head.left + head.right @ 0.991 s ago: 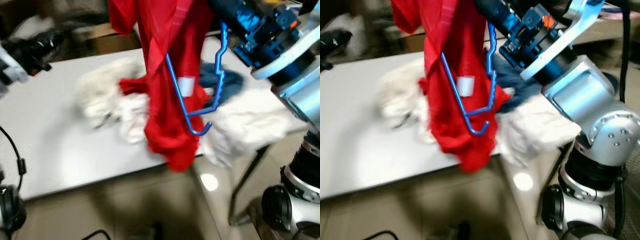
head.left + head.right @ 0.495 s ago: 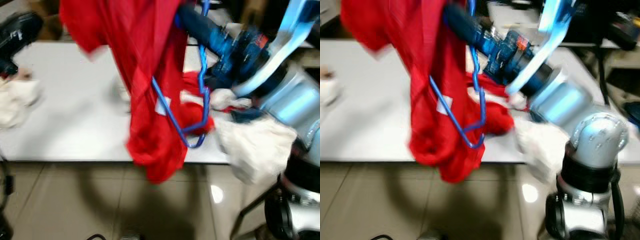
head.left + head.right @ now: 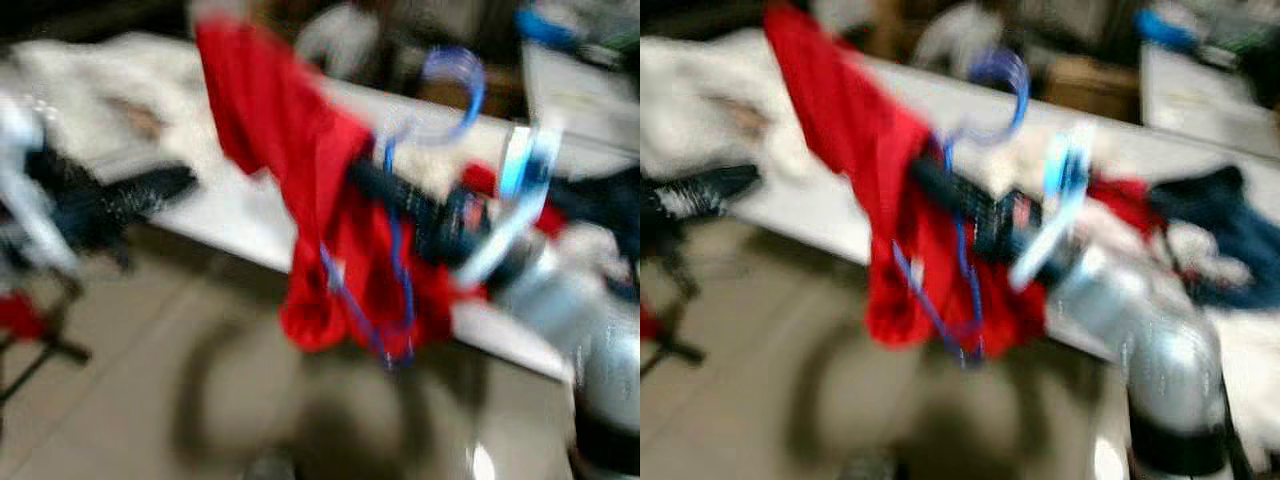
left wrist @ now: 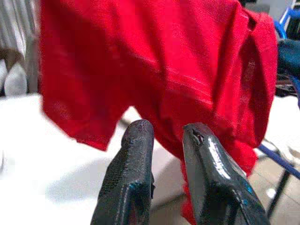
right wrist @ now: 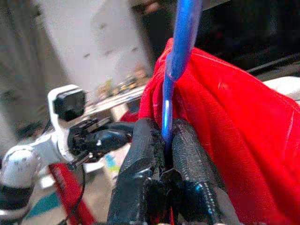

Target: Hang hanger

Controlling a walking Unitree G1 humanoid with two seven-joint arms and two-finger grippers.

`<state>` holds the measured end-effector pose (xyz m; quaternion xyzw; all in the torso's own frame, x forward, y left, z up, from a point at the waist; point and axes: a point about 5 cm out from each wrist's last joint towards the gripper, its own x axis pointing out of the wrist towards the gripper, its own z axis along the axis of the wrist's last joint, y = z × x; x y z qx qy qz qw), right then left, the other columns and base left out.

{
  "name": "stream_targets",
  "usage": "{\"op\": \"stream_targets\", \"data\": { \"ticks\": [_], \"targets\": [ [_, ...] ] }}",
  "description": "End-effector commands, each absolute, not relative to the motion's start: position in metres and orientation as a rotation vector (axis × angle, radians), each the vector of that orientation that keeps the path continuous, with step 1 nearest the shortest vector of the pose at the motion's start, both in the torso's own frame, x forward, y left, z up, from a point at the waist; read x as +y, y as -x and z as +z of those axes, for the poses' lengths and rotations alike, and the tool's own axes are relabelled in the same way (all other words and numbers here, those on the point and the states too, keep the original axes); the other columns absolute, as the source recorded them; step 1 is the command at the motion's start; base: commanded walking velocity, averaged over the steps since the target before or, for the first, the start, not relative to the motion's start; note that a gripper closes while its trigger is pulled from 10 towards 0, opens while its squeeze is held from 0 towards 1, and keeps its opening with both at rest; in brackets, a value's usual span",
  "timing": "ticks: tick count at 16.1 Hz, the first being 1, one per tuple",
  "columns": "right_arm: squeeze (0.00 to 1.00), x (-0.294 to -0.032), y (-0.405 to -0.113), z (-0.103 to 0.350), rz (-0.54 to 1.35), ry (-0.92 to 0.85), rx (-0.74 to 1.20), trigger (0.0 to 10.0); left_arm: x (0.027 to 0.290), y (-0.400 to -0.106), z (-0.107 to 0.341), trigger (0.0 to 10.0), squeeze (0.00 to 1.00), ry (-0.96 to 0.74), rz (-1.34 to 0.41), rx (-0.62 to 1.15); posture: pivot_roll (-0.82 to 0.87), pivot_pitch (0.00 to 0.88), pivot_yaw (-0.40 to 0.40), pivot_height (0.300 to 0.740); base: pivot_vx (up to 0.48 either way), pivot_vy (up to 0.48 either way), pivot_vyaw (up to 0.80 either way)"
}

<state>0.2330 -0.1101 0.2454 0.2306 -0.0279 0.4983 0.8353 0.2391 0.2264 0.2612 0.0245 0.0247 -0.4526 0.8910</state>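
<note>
Head views, badly blurred, show the right gripper [image 3: 940, 185] holding a blue hanger [image 3: 400, 290] with a red shirt [image 3: 290, 180] draped on it, above a white table's [image 3: 240, 215] edge. Right wrist view: fingers [image 5: 140, 173] pinched tight on the hanger's blue wire. Left wrist view: left gripper [image 4: 166, 136] narrowly parted, empty, near the shirt.

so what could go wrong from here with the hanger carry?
1. The right gripper pinches only the thin blue hanger wire, so it could twist or slip in the grip.
2. The red shirt hangs bunched low on one side; it might slide off.
3. The head views are blurred and the shirt swings above a white table strewn with clothes; it could snag there. The left gripper, open, holds nothing.
</note>
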Motion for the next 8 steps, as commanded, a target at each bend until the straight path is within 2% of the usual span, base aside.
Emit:
{"op": "stream_targets", "data": {
  "ticks": [1,3,8],
  "targets": [
    [0.00,-0.115,-0.227,0.247,1.058,-0.450,-0.109,10.0,0.208,-0.235,0.258,10.0,0.00,-0.102,-1.034,0.073,0.12,0.000,0.041,0.740,0.000,0.000,0.74],
    [0.00,-0.120,-0.223,0.234,1.027,-0.434,-0.081,10.0,0.199,-0.239,0.245,10.0,0.00,-0.178,-1.068,0.134,0.11,0.000,0.066,0.740,0.000,0.000,0.73],
    [0.00,-0.123,-0.216,0.220,0.996,-0.407,-0.068,10.0,0.183,-0.242,0.234,10.0,0.00,-0.188,-1.126,0.139,0.08,0.000,0.084,0.740,0.000,0.000,0.74]
  ]
}}
